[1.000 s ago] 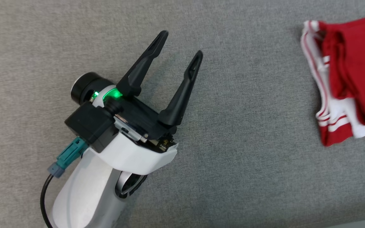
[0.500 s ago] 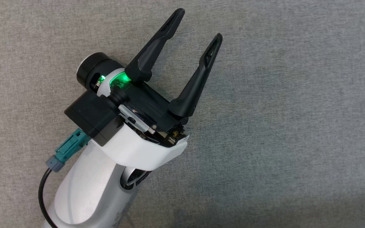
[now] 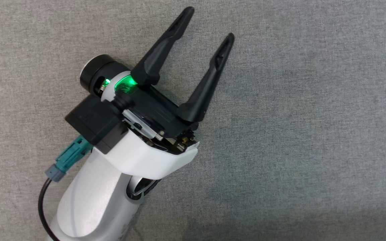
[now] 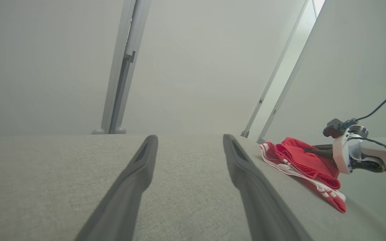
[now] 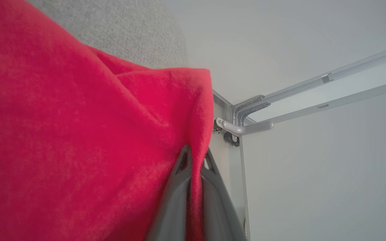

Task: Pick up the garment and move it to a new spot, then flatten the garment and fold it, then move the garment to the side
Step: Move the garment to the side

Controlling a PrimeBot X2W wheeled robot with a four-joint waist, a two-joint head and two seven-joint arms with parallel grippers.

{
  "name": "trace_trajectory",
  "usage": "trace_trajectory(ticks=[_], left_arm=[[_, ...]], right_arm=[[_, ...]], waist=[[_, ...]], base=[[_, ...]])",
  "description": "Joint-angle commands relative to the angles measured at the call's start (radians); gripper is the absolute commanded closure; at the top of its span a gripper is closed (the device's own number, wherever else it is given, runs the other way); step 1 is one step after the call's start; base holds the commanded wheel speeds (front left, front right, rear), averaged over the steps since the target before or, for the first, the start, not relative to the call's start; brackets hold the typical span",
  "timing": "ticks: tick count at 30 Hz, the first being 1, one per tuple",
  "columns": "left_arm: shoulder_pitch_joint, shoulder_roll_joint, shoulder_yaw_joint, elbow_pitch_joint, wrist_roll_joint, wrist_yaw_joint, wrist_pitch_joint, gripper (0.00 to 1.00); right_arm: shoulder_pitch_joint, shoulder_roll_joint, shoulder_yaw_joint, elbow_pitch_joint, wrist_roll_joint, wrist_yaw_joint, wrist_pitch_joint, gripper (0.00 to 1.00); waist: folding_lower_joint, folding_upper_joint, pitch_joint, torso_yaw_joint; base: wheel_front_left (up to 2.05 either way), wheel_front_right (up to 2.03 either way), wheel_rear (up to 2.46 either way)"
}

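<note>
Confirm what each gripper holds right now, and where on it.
Right gripper pinches the red garment by a fold at its edge. Left gripper is open, holding nothing.

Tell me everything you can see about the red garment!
The garment is soft-looking red cloth with white edging that carries thin red stripes. It is folded over into a bunched, layered pile rather than spread flat. It lies on the grey fabric surface, off to one side. The right hand is shut on a fold of the red cloth, pinching it between its two dark fingers.
</note>
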Motion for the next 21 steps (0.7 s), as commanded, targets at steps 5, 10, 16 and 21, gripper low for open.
trace_trajectory(ticks=[5, 10, 16, 21], left_arm=[[0.027, -0.007, 0.018, 0.003, -0.007, -0.001, -0.004, 0.0], [0.047, -0.011, 0.034, 0.014, -0.015, -0.001, -0.004, 0.0], [0.09, -0.015, 0.074, 0.024, -0.018, -0.001, -0.004, 0.0], [0.154, -0.016, 0.123, 0.035, -0.022, -0.001, -0.004, 0.0]], right_arm=[[0.006, 0.035, -0.047, -0.009, -0.06, -0.001, 0.003, 0.0], [-0.007, 0.08, -0.088, -0.03, -0.076, -0.001, -0.005, 0.0], [-0.002, 0.167, -0.079, -0.092, -0.103, -0.001, -0.033, 0.0], [0.027, 0.253, -0.068, -0.114, -0.104, -0.001, -0.067, 0.0]], waist=[[0.0, 0.0, -0.013, 0.007], [0.0, 0.0, -0.061, 0.016], [0.0, 0.0, -0.175, 0.012], [0.0, 0.0, -0.296, 0.016]], base=[[0.0, 0.0, 0.0], [0.0, 0.0, 0.0], [0.0, 0.0, 0.0], [0.0, 0.0, 0.0]])
